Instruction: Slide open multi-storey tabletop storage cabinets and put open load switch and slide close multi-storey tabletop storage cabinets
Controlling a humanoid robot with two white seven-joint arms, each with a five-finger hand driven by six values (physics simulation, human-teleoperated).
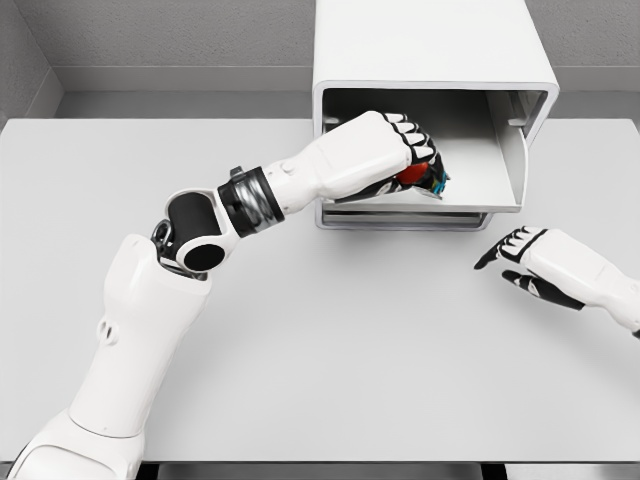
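Head view: the left hand (405,150) is reached into the pulled-out drawer (505,165) of the white storage cabinet (420,45) at the far side of the worktop (320,340), fingers curled around the load switch (425,178). You can only see a bit of red and some multicoloured bits poking out under the fingers, so can't really tell its long axis. It sits around the middle of the drawer's width, near its front edge, right over or on the drawer floor; hard to say if it's touching down yet. The right hand (530,262) is hovering over the worktop just near-right of the drawer front, fingers loosely spread and holding nothing. My guess is the switch gets released next, and the right hand is the closer one for pushing the drawer away to shut it.
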